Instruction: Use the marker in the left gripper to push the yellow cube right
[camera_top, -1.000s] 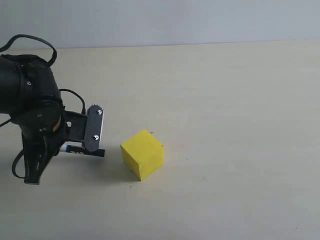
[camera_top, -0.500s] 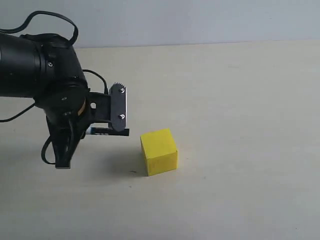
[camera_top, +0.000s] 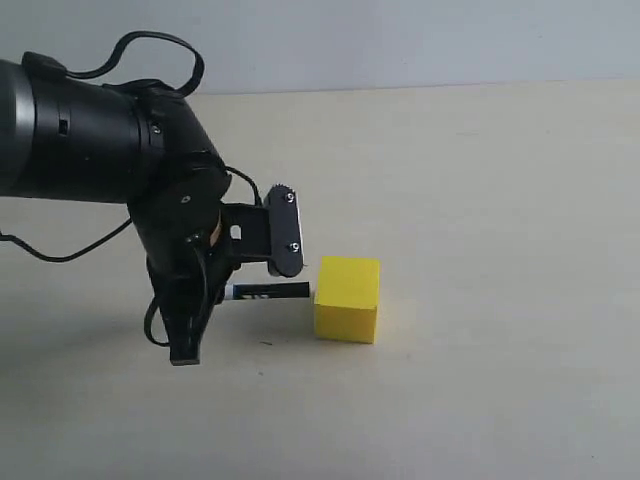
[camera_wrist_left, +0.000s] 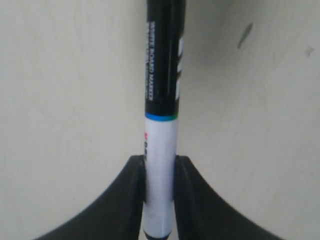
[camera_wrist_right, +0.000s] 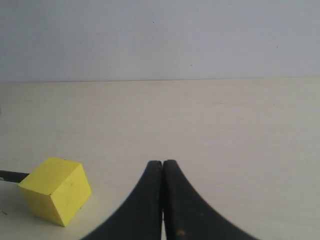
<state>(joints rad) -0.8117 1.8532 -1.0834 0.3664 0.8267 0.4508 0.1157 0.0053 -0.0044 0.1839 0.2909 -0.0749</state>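
The yellow cube (camera_top: 347, 298) rests on the pale table, a little right of centre in the exterior view, and shows again in the right wrist view (camera_wrist_right: 56, 189). My left gripper (camera_top: 255, 282) is shut on the marker (camera_top: 268, 292), which lies level with its black cap end against the cube's left face. In the left wrist view the jaws (camera_wrist_left: 160, 172) pinch the white barrel of the marker (camera_wrist_left: 162, 100), and the cube is out of that frame. My right gripper (camera_wrist_right: 162, 164) is shut on nothing, well to the side of the cube.
The pale table (camera_top: 500, 200) stretches right of the cube up to a light wall (camera_top: 400, 40). Black cables (camera_top: 150, 50) loop above the left wrist. A black part of the left arm (camera_top: 185, 345) hangs down near the table left of the cube.
The left arm has swept rightwards with the marker. The cube has slid right and turned, from corner-on to nearly square-on. The marker tip now meets its left face.
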